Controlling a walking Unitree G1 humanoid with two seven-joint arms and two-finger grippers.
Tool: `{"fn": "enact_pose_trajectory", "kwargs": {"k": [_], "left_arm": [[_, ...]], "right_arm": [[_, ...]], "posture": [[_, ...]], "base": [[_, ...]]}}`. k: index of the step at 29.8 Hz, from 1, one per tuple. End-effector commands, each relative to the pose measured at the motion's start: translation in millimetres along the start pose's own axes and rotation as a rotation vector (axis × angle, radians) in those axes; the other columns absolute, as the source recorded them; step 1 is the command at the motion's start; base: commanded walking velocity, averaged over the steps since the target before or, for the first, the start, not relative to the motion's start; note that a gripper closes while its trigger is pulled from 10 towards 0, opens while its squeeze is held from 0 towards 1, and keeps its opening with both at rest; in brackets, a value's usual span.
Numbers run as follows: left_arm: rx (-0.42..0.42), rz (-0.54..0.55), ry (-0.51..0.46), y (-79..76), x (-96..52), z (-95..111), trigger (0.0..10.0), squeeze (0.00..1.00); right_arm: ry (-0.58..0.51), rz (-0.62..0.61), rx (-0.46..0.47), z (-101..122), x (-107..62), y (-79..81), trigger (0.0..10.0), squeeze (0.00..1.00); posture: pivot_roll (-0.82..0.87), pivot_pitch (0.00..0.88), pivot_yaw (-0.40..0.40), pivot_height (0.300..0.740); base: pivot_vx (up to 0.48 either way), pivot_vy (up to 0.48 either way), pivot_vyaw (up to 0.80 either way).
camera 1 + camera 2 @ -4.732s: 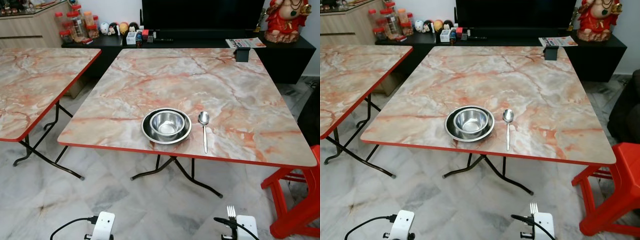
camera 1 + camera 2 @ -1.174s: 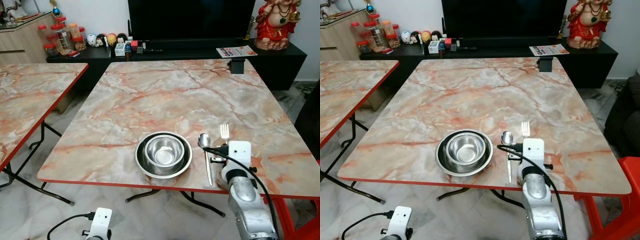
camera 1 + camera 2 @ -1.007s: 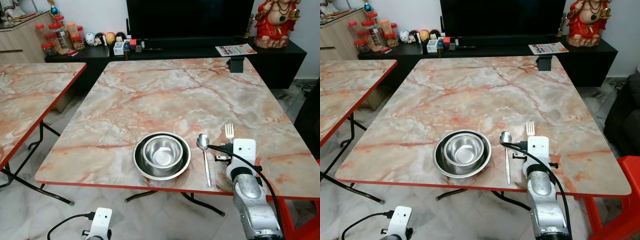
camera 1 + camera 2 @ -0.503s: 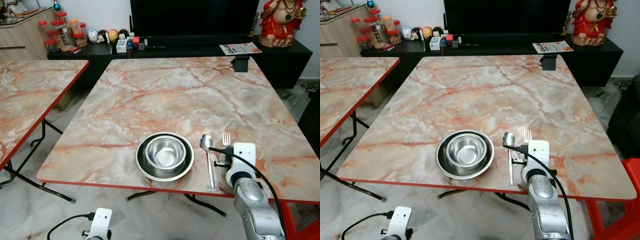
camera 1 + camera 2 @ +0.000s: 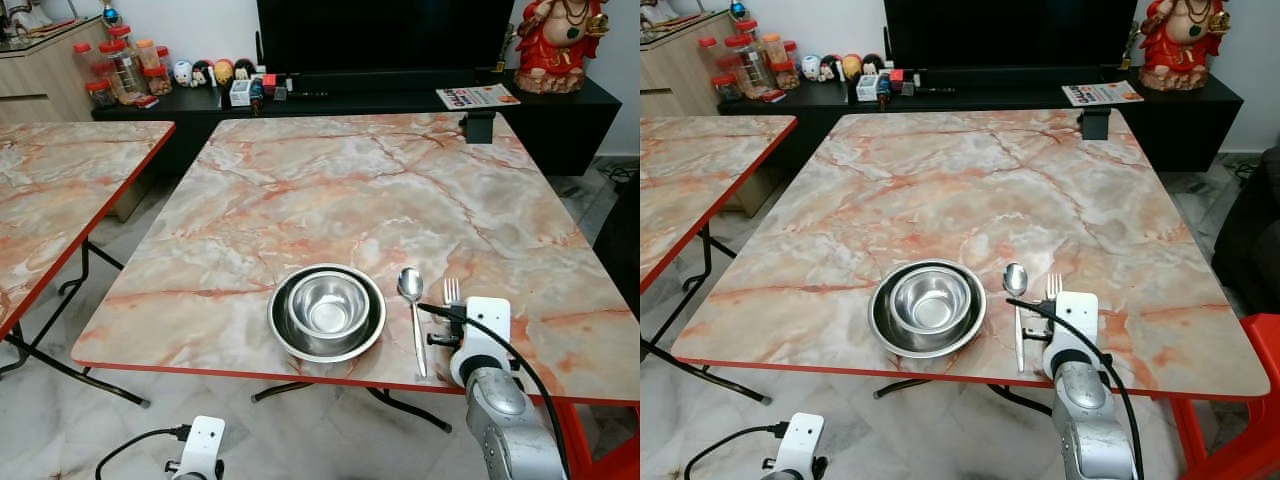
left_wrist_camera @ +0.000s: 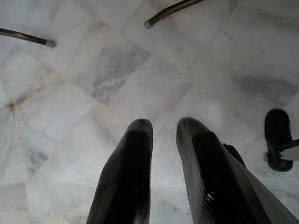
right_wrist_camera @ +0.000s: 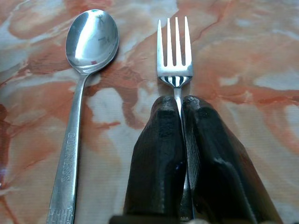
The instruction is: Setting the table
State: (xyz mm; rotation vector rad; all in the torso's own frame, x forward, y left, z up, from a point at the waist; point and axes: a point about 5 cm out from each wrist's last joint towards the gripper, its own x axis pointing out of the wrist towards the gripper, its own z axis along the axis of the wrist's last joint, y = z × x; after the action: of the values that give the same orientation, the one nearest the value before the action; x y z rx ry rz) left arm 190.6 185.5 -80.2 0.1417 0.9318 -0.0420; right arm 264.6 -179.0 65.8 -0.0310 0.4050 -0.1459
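The right gripper (image 7: 181, 105) is clamped on the neck of a fork (image 7: 174, 51), its two black fingers (image 7: 159, 154) pressed together around the thin handle just behind the tines. The fork lies low over the table (image 5: 340, 190), tines pointing away from the robot, just beside the spoon (image 5: 411, 296) on the side away from the bowl, and roughly parallel to it. Whether the fork already rests on the marble or hangs a little above it cannot be told. The spoon lies flat just beside the steel bowl (image 5: 326, 303), which sits inside a wider dish (image 5: 283, 330) near the table's front edge. The left gripper (image 6: 163, 135) hangs idle over the floor (image 6: 140, 79), fingers slightly apart and holding nothing.

The step in hand looks like laying the fork down next to the spoon. The next move calls for settling it flat, then parting the fingers and drawing back along the handle without nudging the spoon.
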Motion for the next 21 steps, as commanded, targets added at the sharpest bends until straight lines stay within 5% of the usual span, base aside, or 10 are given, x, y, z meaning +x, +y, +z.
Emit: {"fn": "enact_pose_trajectory", "kwargs": {"k": [1, 21], "left_arm": [[0.010, 0.001, 0.016, 2.1, -0.3, -2.2, 10.0, 0.00], [0.013, -0.003, 0.019, 3.3, -0.4, -2.5, 10.0, 0.00]], "right_arm": [[-0.015, 0.008, 0.006, 6.0, 0.8, 3.5, 10.0, 0.00], [-0.029, -0.009, -0.008, 6.8, 8.1, -0.3, 10.0, 0.00]], "posture": [[-0.14, 0.000, 0.065, 0.740], [-0.13, 0.000, 0.069, 0.740]], "base": [[0.000, 0.000, 0.00], [0.000, 0.000, 0.00]]}}
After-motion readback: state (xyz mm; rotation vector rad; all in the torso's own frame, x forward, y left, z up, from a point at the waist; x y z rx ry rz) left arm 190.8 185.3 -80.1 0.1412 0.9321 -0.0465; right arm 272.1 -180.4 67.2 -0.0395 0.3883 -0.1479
